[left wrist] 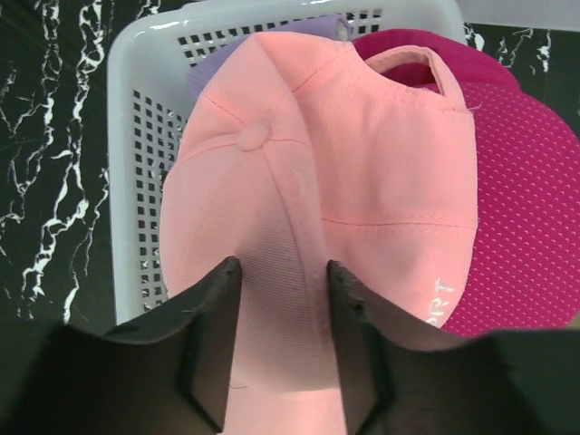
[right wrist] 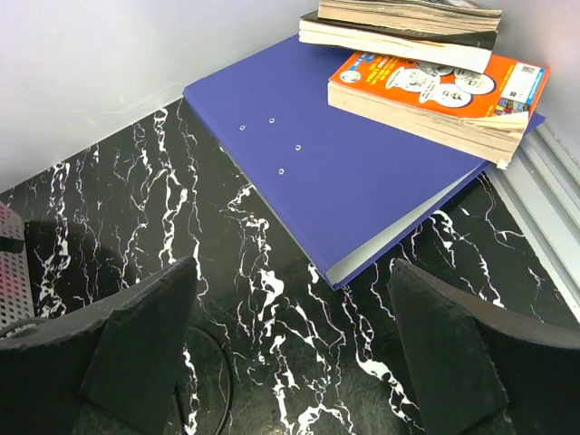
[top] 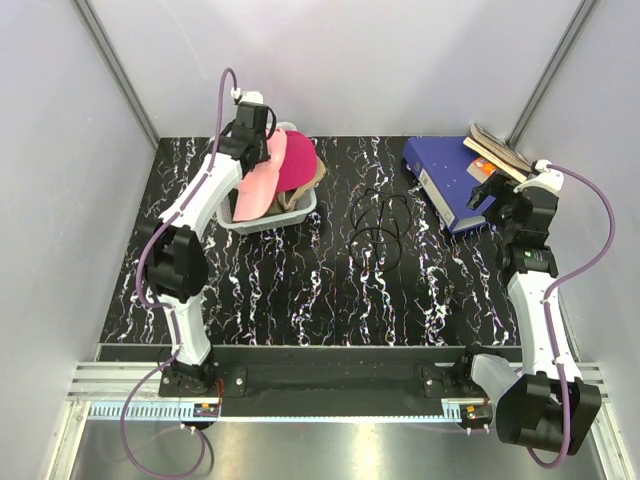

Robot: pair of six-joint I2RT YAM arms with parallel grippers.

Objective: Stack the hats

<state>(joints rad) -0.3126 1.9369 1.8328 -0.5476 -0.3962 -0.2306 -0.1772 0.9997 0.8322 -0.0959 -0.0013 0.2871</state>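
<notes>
1. The basket (left wrist: 136,136) is light. If the pink cap (left wrist: 362,163) catches on its wall during a lift, I'd expect the whole thing to tip or slide across the counter (top: 330,290).
2. The pink cap lies on top of the pile in the basket, overlapping the magenta cap (left wrist: 526,227) and a lavender one (left wrist: 217,77). Pulling it out could drag either of them along.
3. The left pincer (left wrist: 283,272) stands half-narrowed astride a ridge of the pink crown. I cannot tell whether it is biting yet, and so thin a fold of soft cloth may slip free.
4. The left arm reaches far to the back left corner, wrist bent down over the basket.
5. The right arm is extended toward the blue binder (right wrist: 344,163) and books (right wrist: 435,91). Its right pincer (right wrist: 292,272) is spread wide above the counter, grasping nothing.
</notes>
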